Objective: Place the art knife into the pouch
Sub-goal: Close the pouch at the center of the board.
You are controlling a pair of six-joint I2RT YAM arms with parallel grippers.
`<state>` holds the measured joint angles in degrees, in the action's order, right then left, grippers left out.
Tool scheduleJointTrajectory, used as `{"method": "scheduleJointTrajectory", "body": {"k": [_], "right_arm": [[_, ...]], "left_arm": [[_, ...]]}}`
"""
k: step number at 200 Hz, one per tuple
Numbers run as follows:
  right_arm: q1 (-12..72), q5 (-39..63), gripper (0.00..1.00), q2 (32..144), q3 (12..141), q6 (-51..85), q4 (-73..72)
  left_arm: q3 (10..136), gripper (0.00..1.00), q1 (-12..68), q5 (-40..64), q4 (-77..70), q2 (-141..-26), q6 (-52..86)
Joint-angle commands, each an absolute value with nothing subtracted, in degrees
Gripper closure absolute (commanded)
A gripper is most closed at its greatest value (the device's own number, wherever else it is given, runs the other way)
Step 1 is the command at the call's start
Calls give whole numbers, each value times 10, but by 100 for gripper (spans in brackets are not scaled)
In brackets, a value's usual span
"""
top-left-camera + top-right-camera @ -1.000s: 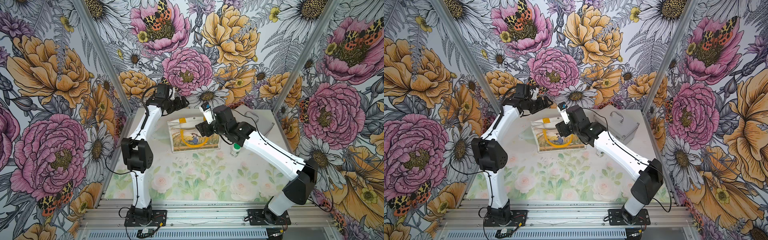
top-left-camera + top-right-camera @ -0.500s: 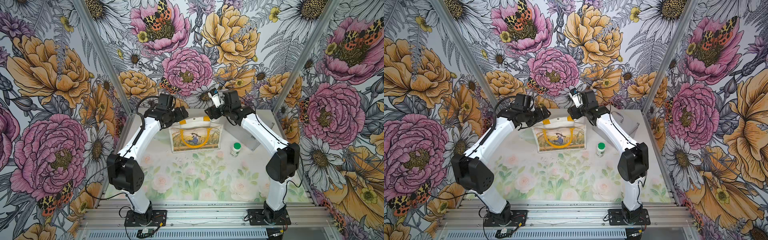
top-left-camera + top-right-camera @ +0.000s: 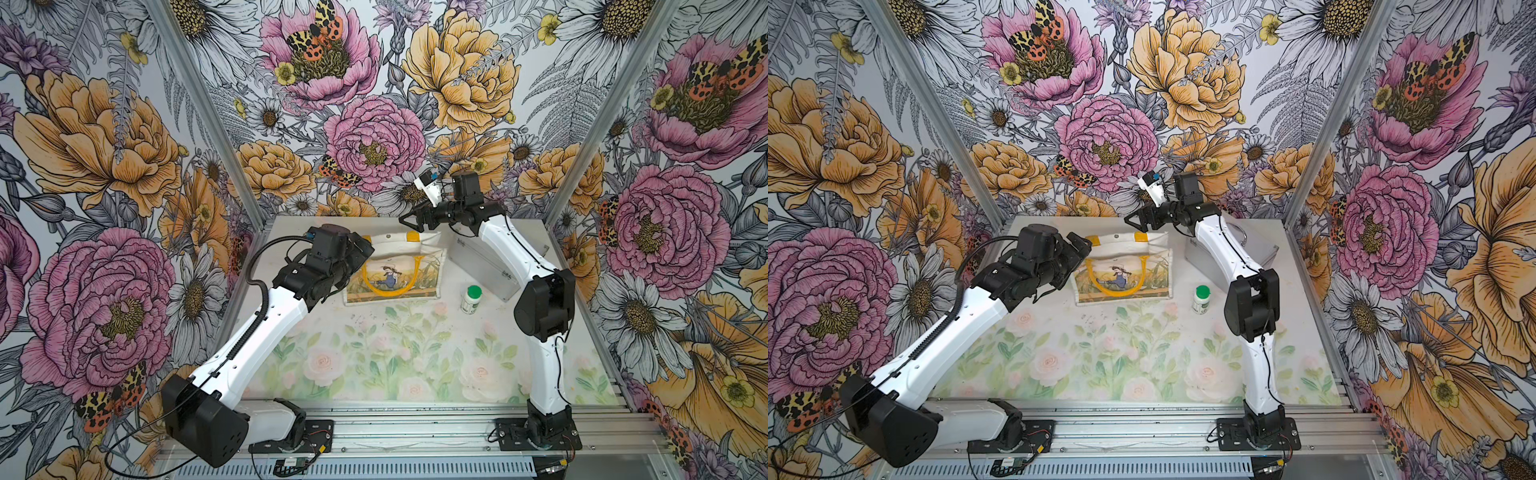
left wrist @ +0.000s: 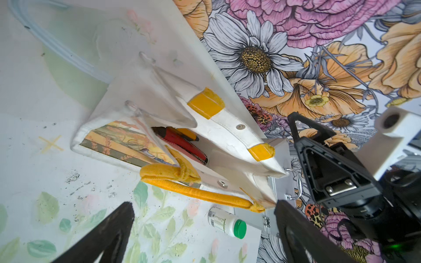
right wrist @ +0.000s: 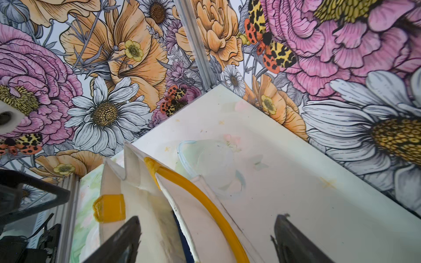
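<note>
The pouch [image 3: 395,266] [image 3: 1125,270] lies at the back of the table, its mouth gaping toward the rear wall and one yellow handle across the printed girl. In the left wrist view the red and yellow art knife [image 4: 182,141] lies inside the pouch [image 4: 227,127]; both top views hide it. My left gripper [image 3: 362,246] [image 3: 1080,243] [image 4: 204,205] stands open by the pouch's left rear corner, holding nothing. Above the pouch's far rim my right gripper [image 3: 409,220] [image 3: 1133,220] [image 5: 207,218] hangs open. It looks down on the white flap and the other yellow handle [image 5: 198,195].
A white bottle with a green cap [image 3: 471,299] [image 3: 1201,298] [image 4: 225,224] stands right of the pouch. A silver metal case [image 3: 478,266] [image 3: 1262,249] sits at the back right, partly under my right arm. The flowered walls close in right behind both grippers.
My right gripper has lifted off the pouch's front, swung back to its far rim and opened wider. My left arm has come forward and down to the pouch's left corner.
</note>
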<state>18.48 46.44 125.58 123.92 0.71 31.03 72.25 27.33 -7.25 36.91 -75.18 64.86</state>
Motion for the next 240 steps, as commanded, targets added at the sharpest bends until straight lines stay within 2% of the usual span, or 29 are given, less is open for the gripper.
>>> {"method": "scheduleJointTrajectory", "body": {"k": [1, 33, 92, 159, 211, 240], "right_arm": [[173, 531, 8, 1283, 1271, 33, 317], [172, 565, 8, 1289, 1270, 37, 318], [176, 625, 8, 1270, 1212, 34, 320], [181, 618, 9, 1221, 1156, 20, 329], [207, 578, 9, 1177, 1137, -31, 394], [247, 467, 10, 1172, 1136, -87, 456]], "left_arm": [[704, 1, 278, -104, 326, -764, 719], [680, 1, 273, -111, 273, -785, 764], [751, 1, 244, -98, 259, -881, 752], [804, 1, 224, -74, 253, -936, 731], [849, 1, 209, -35, 255, -987, 707], [871, 1, 205, -15, 255, -1010, 692]]}}
